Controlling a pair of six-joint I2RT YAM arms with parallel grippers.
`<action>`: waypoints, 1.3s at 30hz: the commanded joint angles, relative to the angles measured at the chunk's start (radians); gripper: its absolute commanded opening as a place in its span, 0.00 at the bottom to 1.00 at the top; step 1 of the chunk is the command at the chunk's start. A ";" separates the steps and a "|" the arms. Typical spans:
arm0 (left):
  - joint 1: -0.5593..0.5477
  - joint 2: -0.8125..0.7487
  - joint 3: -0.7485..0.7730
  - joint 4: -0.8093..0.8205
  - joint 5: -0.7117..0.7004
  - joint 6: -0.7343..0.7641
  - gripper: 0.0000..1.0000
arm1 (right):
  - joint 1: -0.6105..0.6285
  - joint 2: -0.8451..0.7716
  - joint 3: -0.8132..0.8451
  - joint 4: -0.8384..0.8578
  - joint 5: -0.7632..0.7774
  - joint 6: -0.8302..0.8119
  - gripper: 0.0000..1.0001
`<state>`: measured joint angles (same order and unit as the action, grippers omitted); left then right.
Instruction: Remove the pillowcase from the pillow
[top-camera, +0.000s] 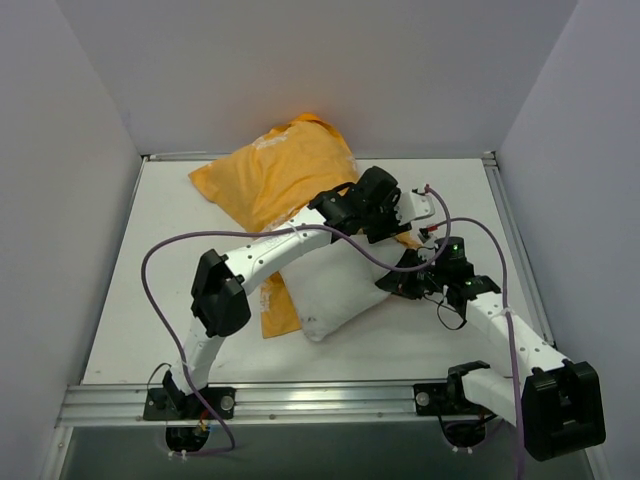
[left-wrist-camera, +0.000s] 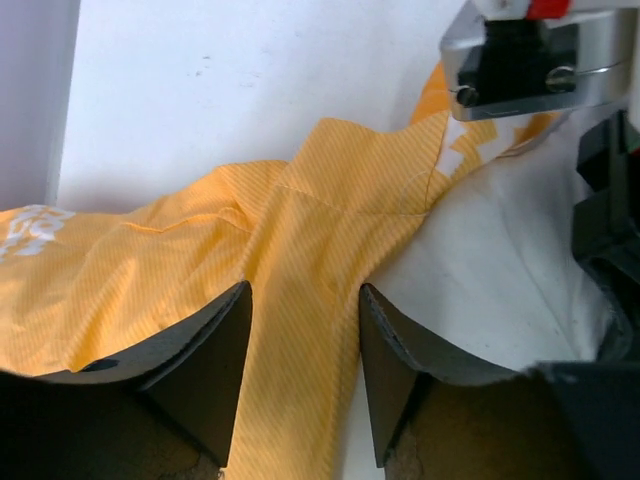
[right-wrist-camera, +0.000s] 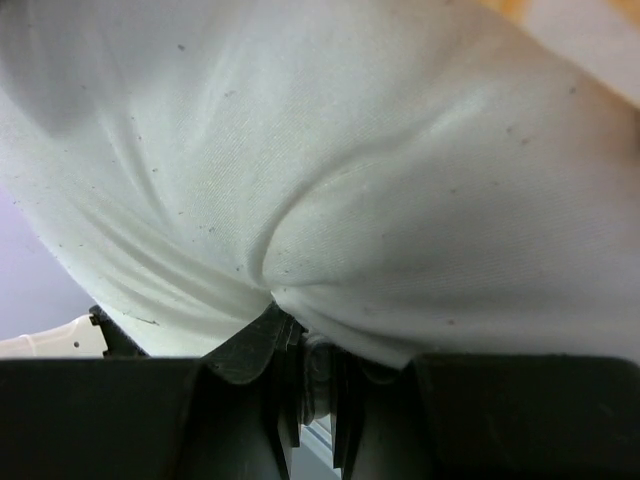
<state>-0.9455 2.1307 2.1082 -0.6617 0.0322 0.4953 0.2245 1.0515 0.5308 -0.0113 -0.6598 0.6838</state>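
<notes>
We see the thin orange-yellow fabric pillowcase bunched toward eleven o'clock on the white counter. The left hand, fingers apart, straddles a fold, likely to tug it. The plump white stuffed pillow sits at centre, with the right hand clamped on its three-o'clock edge, anchoring it.

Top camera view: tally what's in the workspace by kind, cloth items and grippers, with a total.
pillowcase, orange-yellow: 1
pillow, white: 1
grippers: 2 (left gripper, right gripper)
Total: 4
</notes>
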 joint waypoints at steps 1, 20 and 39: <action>0.010 0.017 0.067 0.062 -0.023 -0.012 0.54 | 0.018 -0.022 -0.009 -0.062 -0.069 -0.007 0.00; 0.109 0.357 0.484 0.065 -0.377 0.034 0.02 | 0.018 -0.122 0.199 -0.265 -0.066 -0.036 0.00; 0.462 -0.066 -0.209 0.298 -0.235 0.132 0.02 | -0.372 -0.047 0.351 -0.452 -0.077 -0.296 0.00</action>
<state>-0.5911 2.1170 1.9133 -0.4004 -0.1864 0.5678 -0.1162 1.0161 0.8394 -0.3904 -0.7269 0.4385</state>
